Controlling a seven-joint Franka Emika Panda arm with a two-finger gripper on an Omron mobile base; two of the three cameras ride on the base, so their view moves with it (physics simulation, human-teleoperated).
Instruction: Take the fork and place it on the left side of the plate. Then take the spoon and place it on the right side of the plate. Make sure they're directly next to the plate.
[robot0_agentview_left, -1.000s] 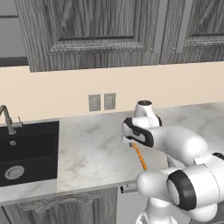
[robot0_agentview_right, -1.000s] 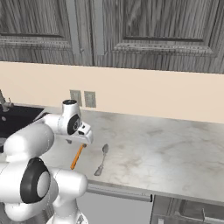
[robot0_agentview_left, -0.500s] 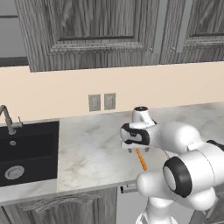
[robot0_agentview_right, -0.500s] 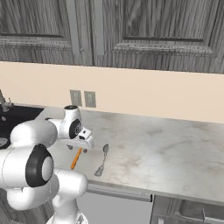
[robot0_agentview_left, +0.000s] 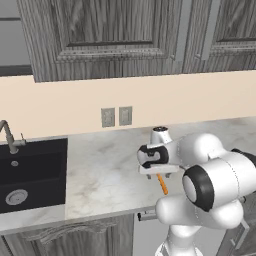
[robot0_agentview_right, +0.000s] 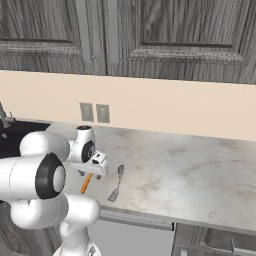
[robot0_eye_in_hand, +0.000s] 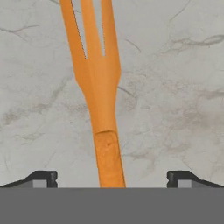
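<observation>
Gripper (robot0_eye_in_hand: 111, 177) low over the marble counter (robot0_agentview_left: 110, 170), jaws spread wide, nothing between them gripped. In the hand view, one dark fingertip (robot0_eye_in_hand: 41, 178) at each lower corner, well apart, with the fork (robot0_eye_in_hand: 98, 92) lying flat on the stone midway between them. Handle running down toward the bottom edge, tines reaching to the top; no contact between tips and fork to be seen.

From the left base view: gripper (robot0_agentview_left: 159, 172) at the near part of the counter, right of the black sink (robot0_agentview_left: 30, 172) and lower than and to the right of the two wall outlets (robot0_agentview_left: 116, 116). Orange fork (robot0_agentview_left: 162, 184) poking out beneath the hand, angled toward the front edge.

From the right base view: gripper (robot0_agentview_right: 92, 172) directly above the fork (robot0_agentview_right: 86, 183), only the handle end showing under the hand. Spoon (robot0_agentview_right: 117, 183) just to the right of the fork, flat on the counter, roughly parallel to it, apart from it, bowl toward the wall. Faucet (robot0_agentview_left: 7, 137) at the sink's back edge. Dark wood cabinets (robot0_agentview_right: 150, 35) above the beige wall.
</observation>
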